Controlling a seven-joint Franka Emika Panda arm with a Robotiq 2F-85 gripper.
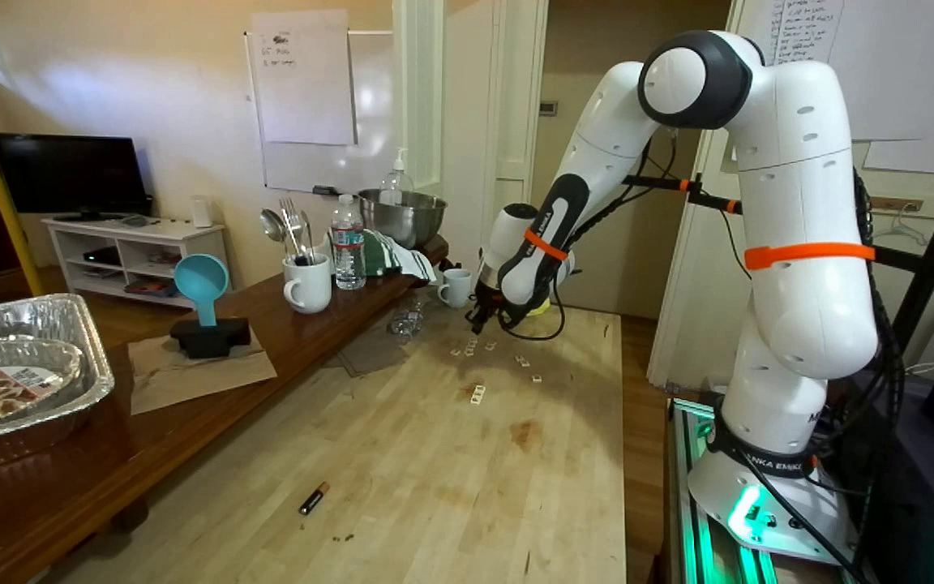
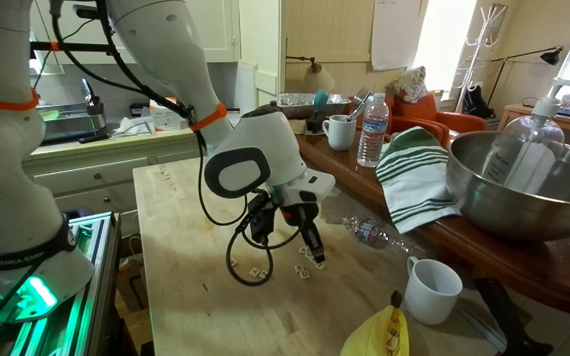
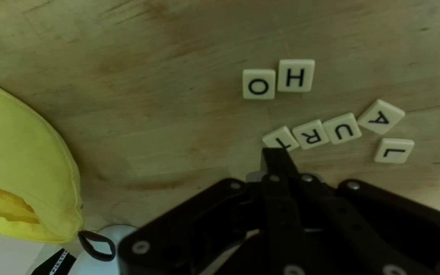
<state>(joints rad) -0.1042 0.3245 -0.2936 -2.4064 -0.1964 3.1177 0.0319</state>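
My gripper (image 3: 279, 160) points down over the wooden table in the wrist view, its fingers together with nothing seen between them. Its tip overlaps the edge of the T tile (image 3: 277, 137); I cannot tell whether it touches it. The R tile (image 3: 310, 134), U tile (image 3: 342, 128) and A tile (image 3: 381, 114) run on in a row from the T. The L tile (image 3: 394, 150) lies below the A. The O tile (image 3: 259, 84) and H tile (image 3: 296, 75) sit side by side above. The gripper also shows in both exterior views (image 1: 477, 320) (image 2: 318, 257).
A yellow pouch (image 2: 376, 336) and a white mug (image 2: 433, 291) stand near the tiles. A plastic bottle (image 2: 371, 233) lies on its side. A raised brown ledge (image 1: 216, 389) holds a steel bowl (image 1: 406, 219), an upright bottle (image 1: 349, 247) and a cutlery mug (image 1: 309, 284). A battery (image 1: 314, 498) lies on the table.
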